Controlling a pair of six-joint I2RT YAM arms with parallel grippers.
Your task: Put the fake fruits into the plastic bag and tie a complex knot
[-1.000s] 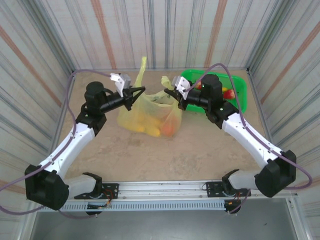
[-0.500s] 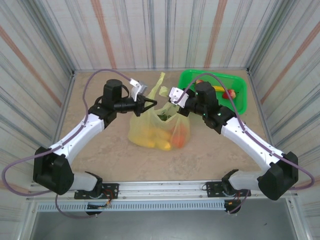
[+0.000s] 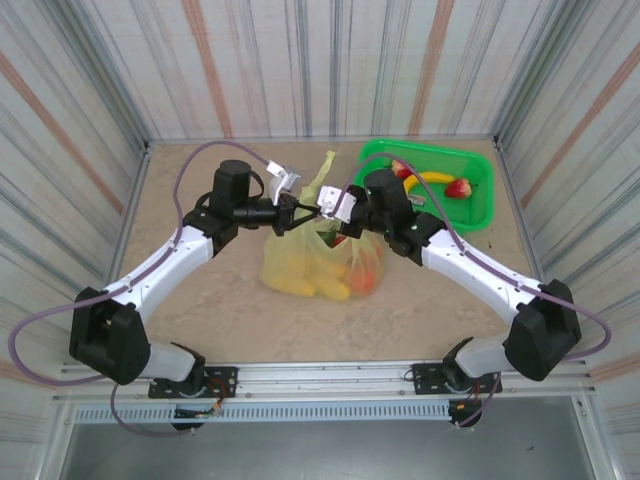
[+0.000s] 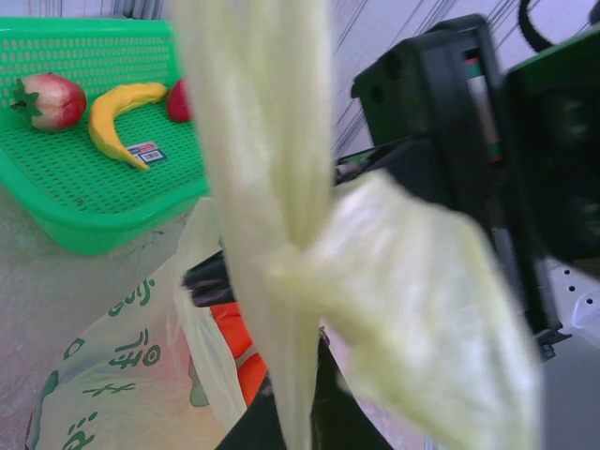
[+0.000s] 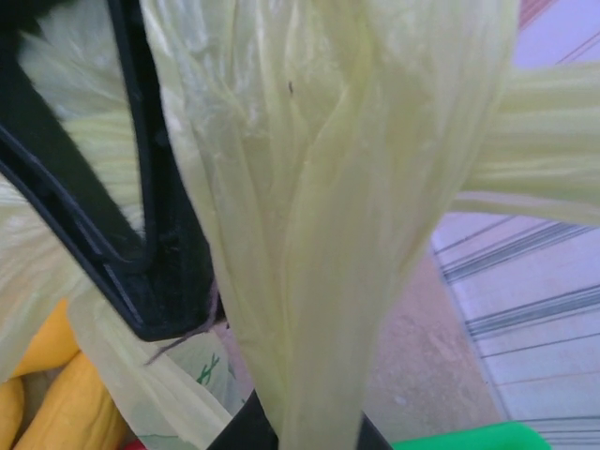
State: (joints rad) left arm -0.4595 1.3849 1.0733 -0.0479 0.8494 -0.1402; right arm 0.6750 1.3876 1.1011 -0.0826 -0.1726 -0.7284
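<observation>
Mid-table between arms: thin translucent yellow-green plastic bag (image 3: pixel 290 268), orange and yellow fake fruits (image 3: pixel 363 278) inside. Above it, nearly touching, left gripper (image 3: pixel 313 211) and right gripper (image 3: pixel 328 215), each clamped tight on a bunched handle (image 4: pixel 272 141). Far right: bright green slotted basket (image 3: pixel 472 211).

A bunched band of the thin, pale yellow-green plastic bag (image 5: pixel 309 234) rises from 6 o'clock and fans out toward 12. At 6 o'clock the right gripper (image 5: pixel 314 433) has its dark fingertips pinched onto this band. A second strip of the bag runs off toward 3 o'clock. A black angular piece (image 5: pixel 150 253) stands just beside the band at 9 o'clock. Yellow fake fruits (image 5: pixel 52 412) show through the film at 7 o'clock. Sandy table (image 5: pixel 422 366) lies at 4 o'clock, with a striped wall (image 5: pixel 534 300) beyond it. A bright green basket (image 5: pixel 459 438) edge sits at 5 o'clock.
</observation>
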